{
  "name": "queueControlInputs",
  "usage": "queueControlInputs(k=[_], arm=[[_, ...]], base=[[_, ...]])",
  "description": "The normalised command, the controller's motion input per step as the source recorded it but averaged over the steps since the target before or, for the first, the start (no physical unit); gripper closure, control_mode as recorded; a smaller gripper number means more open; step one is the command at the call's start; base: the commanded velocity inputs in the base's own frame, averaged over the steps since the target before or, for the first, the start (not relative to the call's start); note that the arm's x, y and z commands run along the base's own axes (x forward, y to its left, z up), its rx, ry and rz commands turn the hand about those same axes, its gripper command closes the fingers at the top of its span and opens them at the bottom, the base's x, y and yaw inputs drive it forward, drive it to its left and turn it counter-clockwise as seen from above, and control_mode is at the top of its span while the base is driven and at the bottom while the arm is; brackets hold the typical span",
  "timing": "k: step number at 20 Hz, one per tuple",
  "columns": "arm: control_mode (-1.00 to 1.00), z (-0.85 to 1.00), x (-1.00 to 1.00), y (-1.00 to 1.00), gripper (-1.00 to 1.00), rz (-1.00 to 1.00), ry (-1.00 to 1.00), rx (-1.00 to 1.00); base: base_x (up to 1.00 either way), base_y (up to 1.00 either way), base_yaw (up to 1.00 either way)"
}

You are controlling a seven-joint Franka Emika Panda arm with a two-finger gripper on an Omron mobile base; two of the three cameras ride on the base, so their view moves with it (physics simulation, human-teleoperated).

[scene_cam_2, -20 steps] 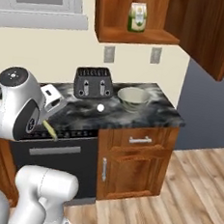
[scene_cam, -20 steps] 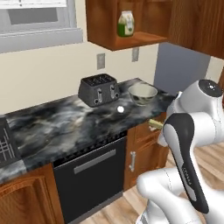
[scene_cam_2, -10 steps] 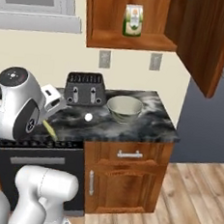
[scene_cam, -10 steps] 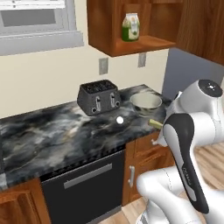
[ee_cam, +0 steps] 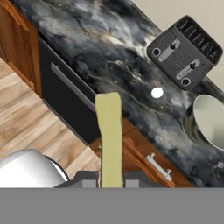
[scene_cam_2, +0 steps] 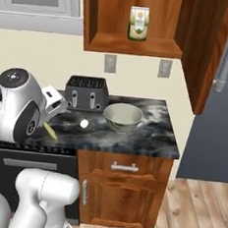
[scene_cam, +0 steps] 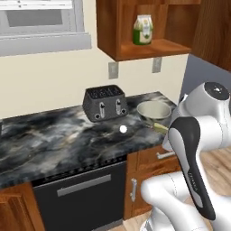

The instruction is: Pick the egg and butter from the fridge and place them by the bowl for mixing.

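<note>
Kitchen: dark marbled countertop (scene_cam: pixel 54 135) over a black oven front and wooden cabinets, with a window above and an open wall cabinet holding a green-and-cream carton (scene_cam: pixel 142 30).
Landmark: bowl (scene_cam_2: pixel 122 117), pale and deep, standing on the countertop just beside the dark toaster (scene_cam_2: pixel 86 93), between it and the fridge.
Egg: egg (scene_cam_2: pixel 84 124) lies on the marble in front of the toaster, near the bowl on its toaster side and not touching it. I judge that half of the task done; it sits there as a mixing ingredient within easy reach.
Butter: butter (ee_cam: pixel 109 135) is clamped between my fingertips, its long pale-yellow stick running straight out from my gripper (ee_cam: pixel 110 179). It is off the countertop, out past the bowl's front edge and above the cabinet fronts.
Grip: jaws narrow, pinching one end of the stick. Holding it by the end leaves the free length clear to lay flat beside the bowl.
Fridge: fridge (scene_cam_2: pixel 221 96), a dark blue-grey face with a light handle, stands on the far side of the bowl from the toaster, partly behind the open cabinet door.
Arm pose: folded back close to my base, elbow high, wrist tucked low at counter-edge height, hand camera looking down at the floor and countertop, not yet extended over the marble.
Next move, my judgement: reach forward toward the bowl and set the stick down clear of the egg.
</note>
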Motion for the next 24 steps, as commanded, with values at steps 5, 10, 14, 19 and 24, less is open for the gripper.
queueControlInputs(k=[5,10,14,19,24], arm=[[1.0,0.0,0.0,0.0,1.0,0.0,0.0,0.0],[1.0,0.0,0.0,0.0,1.0,0.0,0.0,0.0],[1.0,0.0,0.0,0.0,1.0,0.0,0.0,0.0],[1.0,0.0,0.0,0.0,1.0,0.0,0.0,0.0],[1.0,0.0,0.0,0.0,1.0,0.0,0.0,0.0]], base=[[0.38,-0.49,0.2],[0.57,-0.33,0.26],[0.53,-0.38,0.21],[0.58,-0.35,0.16],[0.55,-0.18,0.09]])
